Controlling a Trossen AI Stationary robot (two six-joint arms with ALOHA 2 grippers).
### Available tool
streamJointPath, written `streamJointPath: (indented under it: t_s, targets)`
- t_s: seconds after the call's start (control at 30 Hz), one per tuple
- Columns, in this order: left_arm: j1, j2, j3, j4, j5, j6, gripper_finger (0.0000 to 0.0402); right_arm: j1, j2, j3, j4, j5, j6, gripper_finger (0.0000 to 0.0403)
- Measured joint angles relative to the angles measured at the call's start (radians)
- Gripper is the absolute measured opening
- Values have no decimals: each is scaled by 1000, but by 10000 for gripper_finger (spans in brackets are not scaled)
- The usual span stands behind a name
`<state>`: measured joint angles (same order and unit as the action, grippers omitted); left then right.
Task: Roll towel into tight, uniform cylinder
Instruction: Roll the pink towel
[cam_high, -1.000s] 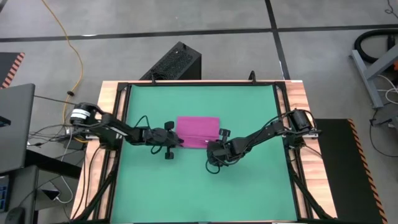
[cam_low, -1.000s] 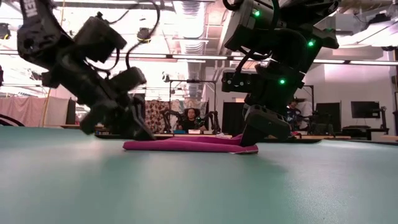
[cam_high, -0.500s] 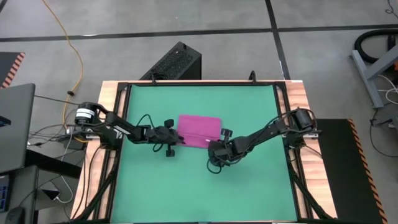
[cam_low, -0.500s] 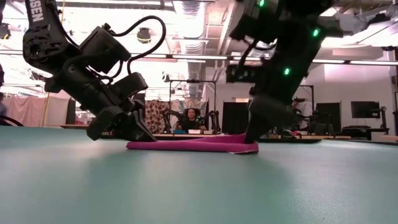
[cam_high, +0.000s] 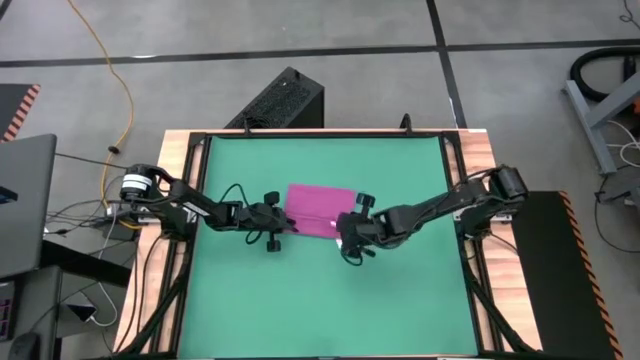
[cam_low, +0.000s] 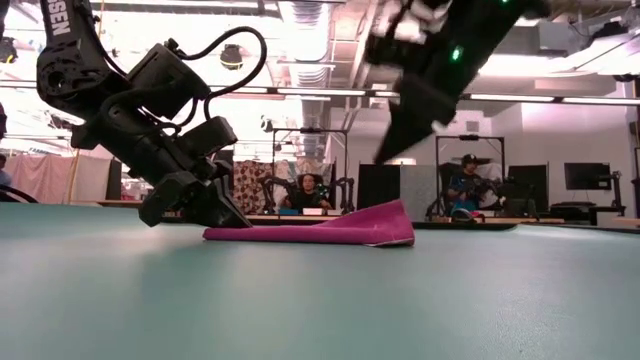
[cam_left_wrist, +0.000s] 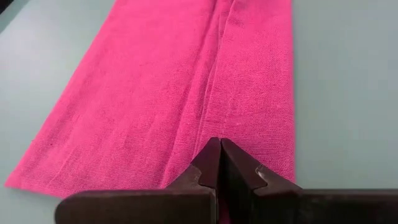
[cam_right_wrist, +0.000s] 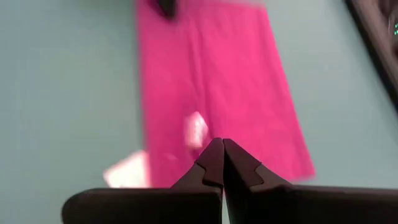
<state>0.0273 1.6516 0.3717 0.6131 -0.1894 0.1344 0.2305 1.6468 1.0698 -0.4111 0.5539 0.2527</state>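
The magenta towel (cam_high: 318, 209) lies flat near the middle of the green mat (cam_high: 400, 300), folded into a small rectangle. In the low view its right end (cam_low: 396, 212) stands up in a low peak. A white tag (cam_right_wrist: 196, 129) shows on it in the right wrist view. My left gripper (cam_high: 290, 226) is shut, slanting down onto the towel's left end (cam_low: 232, 230). My right gripper (cam_low: 388, 157) is shut and hangs in the air above the towel's right end, touching nothing. My left gripper rests its shut fingertips (cam_left_wrist: 221, 149) on the towel's top layer, just inside its left edge and beside a lengthwise crease (cam_left_wrist: 208, 93). The fingers slant down from the table's left. The towel lies flat on the mat under them.
A wooden rim with a black frame (cam_high: 455, 180) surrounds the mat. A black box (cam_high: 285, 100) stands on the floor beyond the far edge. People sit in the room behind the table (cam_low: 305, 190). Bare mat lies near and far of the towel.
My right gripper has risen from the towel's right end and drawn slightly toward the table's right, still shut. The towel's right end, flat before, now stands up in a peak; its left end has stayed down under my left gripper.
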Motion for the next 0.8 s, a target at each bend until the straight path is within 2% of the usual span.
streamJointPath:
  t_s: [0.13, 0.27, 0.43, 0.6, 0.8]
  targets:
    - [0, 0, 0, 0, 0, -5, 0, 53, -12, -46, 159, 16, -72, 12]
    - [0, 0, 0, 1, 0, -6, 0, 41, -10, -204, 422, -28, -69, 5]
    - [0, 0, 0, 1, 0, -7, 0, 9, -17, -386, 745, -27, -56, 3]
    - [0, 0, 0, 2, 0, -19, 0, -6, -3, -454, 854, -67, -32, 2]
    - [0, 1, -1, 6, -1, -42, 0, -40, 27, -458, 842, -69, -34, 1]
